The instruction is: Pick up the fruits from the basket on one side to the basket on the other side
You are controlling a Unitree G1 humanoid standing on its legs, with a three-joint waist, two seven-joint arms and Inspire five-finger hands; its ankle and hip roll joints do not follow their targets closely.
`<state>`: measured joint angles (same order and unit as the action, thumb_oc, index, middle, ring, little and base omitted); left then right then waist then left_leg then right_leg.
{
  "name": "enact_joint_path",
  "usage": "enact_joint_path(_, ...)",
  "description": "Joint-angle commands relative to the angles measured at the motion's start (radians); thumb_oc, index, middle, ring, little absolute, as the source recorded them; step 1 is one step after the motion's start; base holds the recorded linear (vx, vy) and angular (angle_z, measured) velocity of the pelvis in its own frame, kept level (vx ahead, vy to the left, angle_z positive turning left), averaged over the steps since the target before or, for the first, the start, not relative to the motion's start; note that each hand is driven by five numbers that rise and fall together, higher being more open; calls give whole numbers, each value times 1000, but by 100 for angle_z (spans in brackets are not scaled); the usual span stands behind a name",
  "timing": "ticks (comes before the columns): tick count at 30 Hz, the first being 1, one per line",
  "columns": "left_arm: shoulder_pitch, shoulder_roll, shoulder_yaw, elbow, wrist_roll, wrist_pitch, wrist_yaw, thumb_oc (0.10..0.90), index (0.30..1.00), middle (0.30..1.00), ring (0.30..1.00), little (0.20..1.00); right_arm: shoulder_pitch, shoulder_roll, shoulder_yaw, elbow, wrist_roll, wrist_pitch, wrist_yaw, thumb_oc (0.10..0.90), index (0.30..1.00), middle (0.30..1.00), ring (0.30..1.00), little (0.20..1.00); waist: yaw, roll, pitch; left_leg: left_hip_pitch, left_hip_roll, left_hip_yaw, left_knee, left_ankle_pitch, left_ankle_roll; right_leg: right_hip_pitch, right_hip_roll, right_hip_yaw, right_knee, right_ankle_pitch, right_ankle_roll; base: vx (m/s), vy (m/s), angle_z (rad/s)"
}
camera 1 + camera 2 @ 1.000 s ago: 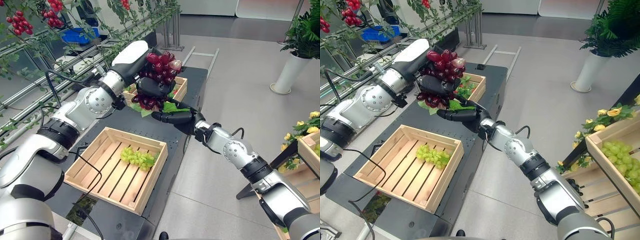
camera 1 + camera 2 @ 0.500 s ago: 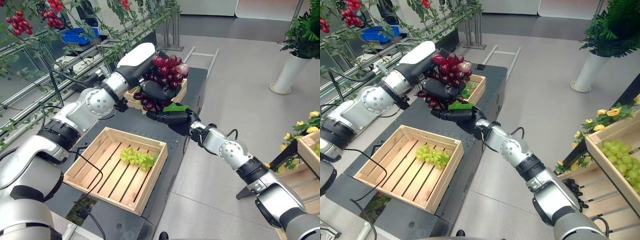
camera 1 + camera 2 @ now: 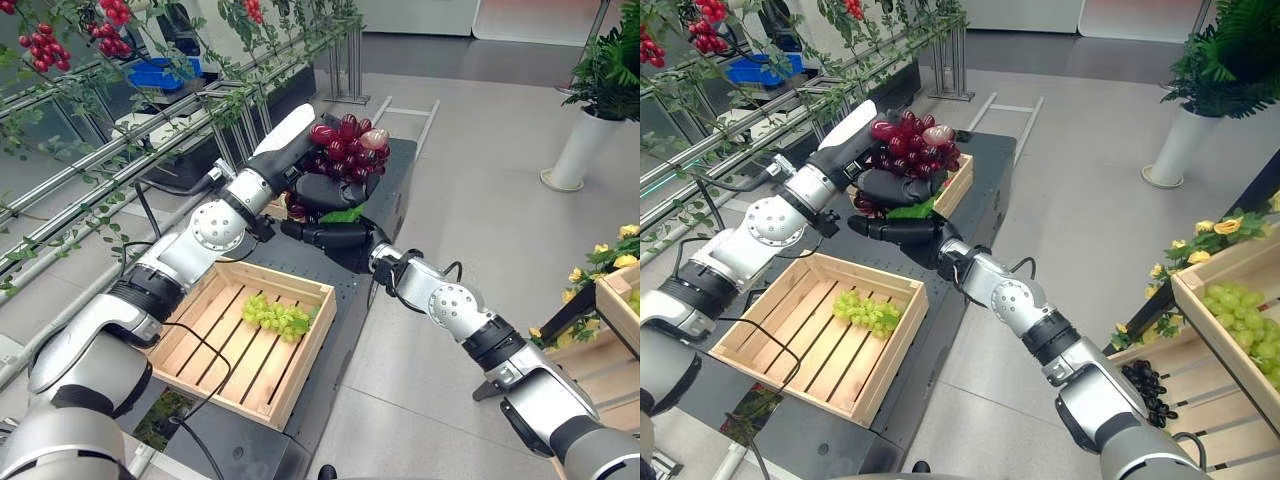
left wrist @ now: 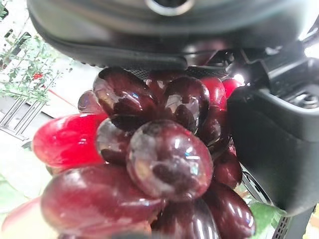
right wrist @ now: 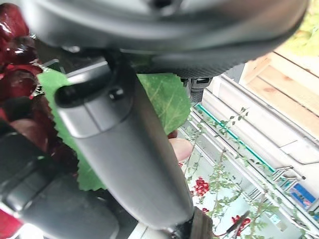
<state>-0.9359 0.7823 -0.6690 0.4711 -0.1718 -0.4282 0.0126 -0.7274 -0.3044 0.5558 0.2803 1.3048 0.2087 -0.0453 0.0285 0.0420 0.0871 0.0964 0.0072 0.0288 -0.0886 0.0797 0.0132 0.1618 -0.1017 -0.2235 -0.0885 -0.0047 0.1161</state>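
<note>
Landmark: the near crate, a slatted wooden box on the dark table, with green grapes lying on its slats. Beyond it stands the far crate.

Step in hand: pass the red grape bunch from the left hand to the right, keeping it supported from below, then close the right hand before releasing with the left.

The left hand, beyond the near crate and raised above the table, has its fingers curled round the bunch. The right hand lies flat, fingers extended, directly beneath the bunch and its green leaf.
</note>
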Motion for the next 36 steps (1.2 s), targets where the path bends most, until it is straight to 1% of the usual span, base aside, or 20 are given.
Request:
enact_joint_path(1, -62, -54, 63, 22, -38, -55, 26, 400, 300, 300, 300, 300, -133, 121, -122, -59, 23, -233, 6, 800, 900, 900, 900, 900, 18, -22, -68, 31, -3, -30, 1, -89, -37, 12, 12, -7, 1, 2, -75, 0, 0, 0)
enact_joint_path(4, -53, -54, 61, 42, -11, -38, 45, 400, 300, 300, 300, 300, -134, 123, -132, -59, -34, -251, -40, 800, 900, 900, 900, 900, 15, -21, -69, 31, -2, -26, 1, -88, -36, 10, 12, -1, 1, 5, -74, 0, 0, 0)
enact_joint_path(7, -43, -51, 67, 64, -10, -41, 56, 400, 300, 300, 300, 300, -129, 115, -139, -60, -67, -260, -73, 800, 900, 900, 900, 900, 13, -20, -69, 31, -1, -23, 1, -88, -37, 9, 11, 0, 1, 6, -74, 0, 0, 0)
enact_joint_path(8, -39, -51, 70, 73, -5, -39, 64, 400, 300, 300, 300, 300, -127, 112, -143, -60, -107, -268, -110, 800, 900, 900, 900, 900, 12, -20, -69, 31, 1, -22, 1, -87, -37, 7, 10, 2, 1, 7, -73, 0, 0, 0)
enact_joint_path(10, -31, -51, 79, 89, 2, -42, 79, 400, 300, 300, 300, 300, -126, 106, -149, -47, -157, -277, -145, 800, 900, 900, 900, 900, 10, -20, -68, 30, 2, -19, 1, -86, -38, 6, 11, 4, 1, 8, -72, 0, 0, 0)
enact_joint_path(16, -20, -49, 96, 118, 19, -44, 128, 400, 300, 300, 300, 300, -114, 89, -161, -28, -240, -270, -217, 800, 900, 900, 900, 900, 6, -18, -65, 31, 4, -13, 1, -86, -40, 5, 10, 6, 1, 9, -73, 0, 0, 0)
enact_joint_path(22, -5, -53, 115, 103, 16, -42, 133, 400, 300, 300, 300, 300, -103, 93, -165, -24, -238, -277, -232, 800, 900, 900, 900, 900, 8, -16, -59, 30, 4, -16, 1, -87, -40, 5, 10, 4, 1, 8, -75, 0, 0, 0)
enact_joint_path(24, -5, -62, 117, 102, 3, -40, 126, 400, 300, 300, 300, 300, -104, 105, -164, -22, -231, -296, -221, 800, 900, 900, 900, 900, 8, -14, -56, 31, 3, -19, 1, -87, -40, 6, 11, 5, 1, 7, -77, 0, 0, 0)
enact_joint_path(25, 2, -70, 121, 99, 0, -41, 122, 400, 300, 300, 300, 300, -106, 113, -166, -25, -200, -315, -198, 800, 900, 900, 900, 900, 9, -13, -55, 31, 2, -20, 1, -87, -40, 6, 11, 5, 1, 7, -78, 0, 0, 0)
enact_joint_path(27, 6, -76, 124, 101, -1, -45, 119, 400, 300, 300, 300, 300, -109, 123, -169, -28, -179, -340, -174, 800, 900, 900, 900, 900, 10, -12, -54, 32, 2, -21, 1, -88, -39, 7, 11, 5, 1, 6, -79, 0, 0, 0)
enact_joint_path(28, 11, -81, 126, 106, -9, -52, 116, 400, 300, 300, 300, 300, -108, 132, -176, -38, -147, -386, -138, 599, 599, 599, 599, 599, 11, -12, -54, 32, 1, -22, 1, -89, -39, 8, 12, 5, 1, 5, -79, 0, 0, 0)
enact_joint_path(29, 13, -82, 128, 109, -9, -57, 115, 400, 300, 300, 300, 300, -107, 134, -178, -40, -144, -397, -132, 400, 300, 300, 300, 300, 11, -11, -54, 32, 1, -23, 1, -89, -39, 8, 11, 4, 1, 5, -79, 0, 0, 0)
enact_joint_path(31, 22, -88, 136, 115, -10, -66, 112, 400, 300, 300, 300, 300, -98, 146, -188, -64, -123, -429, -103, 400, 300, 300, 300, 300, 13, -11, -57, 31, 0, -25, 1, -90, -38, 8, 12, 4, 1, 3, -78, 0, 0, 0)
enact_joint_path(36, 26, -107, 144, 123, -11, -61, 121, 400, 300, 300, 300, 300, -85, 162, -198, -61, -110, -458, -102, 400, 300, 300, 300, 300, 13, -12, -60, 33, 1, -26, 1, -90, -38, 9, 14, 4, 1, 3, -78, 0, 0, 0)
